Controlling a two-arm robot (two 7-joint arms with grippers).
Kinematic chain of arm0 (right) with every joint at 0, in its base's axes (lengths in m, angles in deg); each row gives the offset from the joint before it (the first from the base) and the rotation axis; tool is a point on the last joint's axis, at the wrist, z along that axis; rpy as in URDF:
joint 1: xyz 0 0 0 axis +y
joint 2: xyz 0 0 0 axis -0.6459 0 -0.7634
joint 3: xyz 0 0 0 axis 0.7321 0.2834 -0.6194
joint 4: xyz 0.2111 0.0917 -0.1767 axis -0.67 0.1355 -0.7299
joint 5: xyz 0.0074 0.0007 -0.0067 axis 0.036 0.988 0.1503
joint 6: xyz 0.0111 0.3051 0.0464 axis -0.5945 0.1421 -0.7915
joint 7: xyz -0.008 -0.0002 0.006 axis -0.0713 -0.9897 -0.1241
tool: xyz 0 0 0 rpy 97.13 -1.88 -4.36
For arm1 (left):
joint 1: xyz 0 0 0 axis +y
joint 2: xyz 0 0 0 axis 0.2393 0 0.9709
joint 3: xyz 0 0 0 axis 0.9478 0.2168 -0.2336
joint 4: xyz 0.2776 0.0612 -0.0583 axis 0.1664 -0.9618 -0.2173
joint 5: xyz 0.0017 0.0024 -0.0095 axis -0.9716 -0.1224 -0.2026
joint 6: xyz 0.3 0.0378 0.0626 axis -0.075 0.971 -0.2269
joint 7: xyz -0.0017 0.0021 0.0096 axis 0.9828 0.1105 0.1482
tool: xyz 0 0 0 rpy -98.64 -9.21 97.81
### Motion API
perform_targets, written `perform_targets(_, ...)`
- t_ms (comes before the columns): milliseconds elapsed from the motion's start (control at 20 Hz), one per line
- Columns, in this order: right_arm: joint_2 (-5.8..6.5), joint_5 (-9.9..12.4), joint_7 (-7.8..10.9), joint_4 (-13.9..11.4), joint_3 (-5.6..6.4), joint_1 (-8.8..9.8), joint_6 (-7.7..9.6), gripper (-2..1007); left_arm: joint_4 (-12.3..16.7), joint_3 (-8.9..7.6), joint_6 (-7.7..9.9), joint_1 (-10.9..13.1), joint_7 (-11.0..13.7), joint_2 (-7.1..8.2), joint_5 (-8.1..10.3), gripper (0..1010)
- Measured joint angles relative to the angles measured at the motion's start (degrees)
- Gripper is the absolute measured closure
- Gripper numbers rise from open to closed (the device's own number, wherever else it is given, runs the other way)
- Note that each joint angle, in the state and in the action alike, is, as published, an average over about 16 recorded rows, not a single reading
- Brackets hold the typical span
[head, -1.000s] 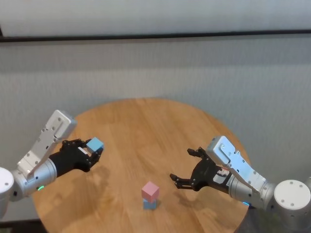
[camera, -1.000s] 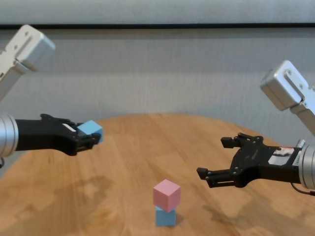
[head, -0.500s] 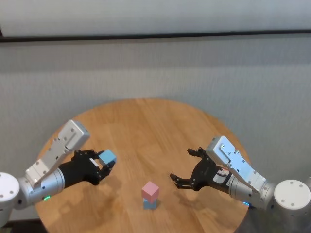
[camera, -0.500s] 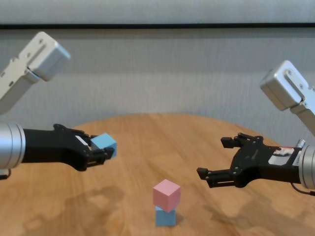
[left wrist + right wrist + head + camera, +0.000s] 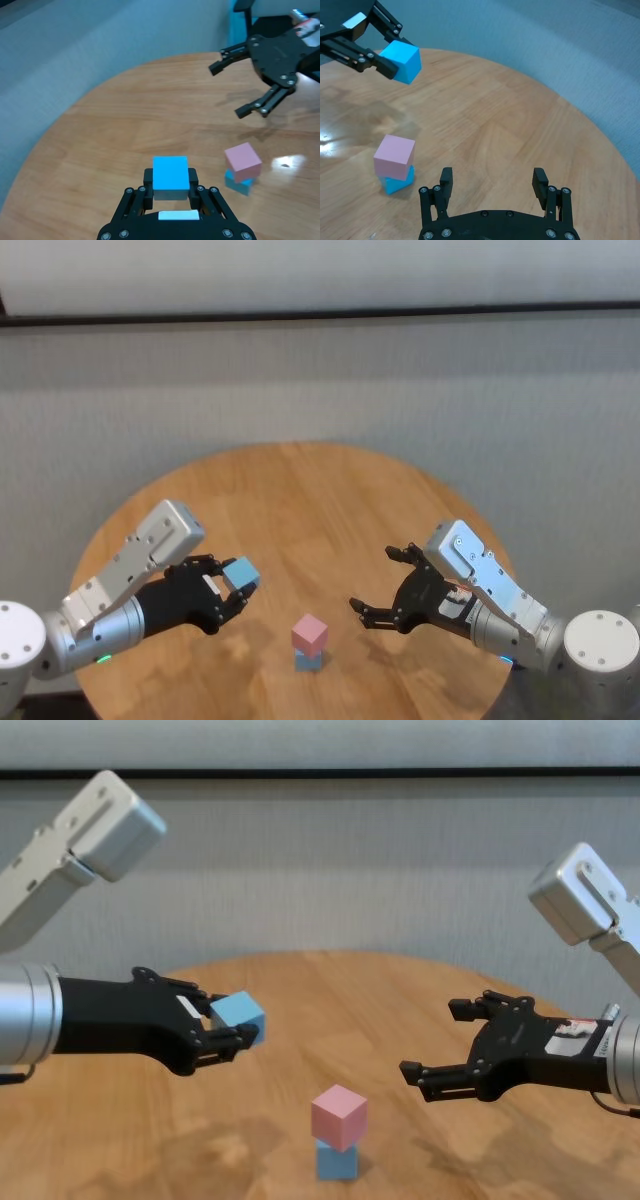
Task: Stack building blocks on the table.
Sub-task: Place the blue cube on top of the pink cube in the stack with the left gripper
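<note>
Left gripper [image 5: 232, 585] pinches a blue cube [image 5: 241, 572] at ten o'clock of the pink cube [image 5: 310, 634]; an off-centre placement could topple it, right gripper [image 5: 385, 585] wide and empty.

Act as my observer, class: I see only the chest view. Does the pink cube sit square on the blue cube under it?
Observer: No; the right wrist view shows the pink cube slightly twisted on the lower blue cube.
Operator: How is the other cube gripped?
Observer: The left wrist view shows the left gripper shut on the held blue cube's opposite sides.
Operator: Where is the stack on the table?
Observer: The head view shows it on the round wooden table's near half, left of the open right gripper.
</note>
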Motion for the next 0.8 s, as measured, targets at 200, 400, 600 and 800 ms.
perform_targets(200, 0.0, 0.0, 0.0, 0.0, 0.0, 0.0, 0.0, 4, 0.45, 1.3, -0.23, -0.32, 0.53, 0.13, -0.49, 613)
perform_targets(400, 0.0, 0.0, 0.0, 0.0, 0.0, 0.0, 0.0, 4, 0.07, 2.55, -0.5, -0.99, 1.01, -0.02, -1.03, 613)
perform_targets(600, 0.0, 0.0, 0.0, 0.0, 0.0, 0.0, 0.0, 4, -0.61, 3.57, -0.78, -1.83, 1.5, -0.22, -1.47, 613)
perform_targets(800, 0.0, 0.0, 0.0, 0.0, 0.0, 0.0, 0.0, 4, -0.84, 4.29, -0.87, -2.54, 1.99, -0.25, -1.78, 613)
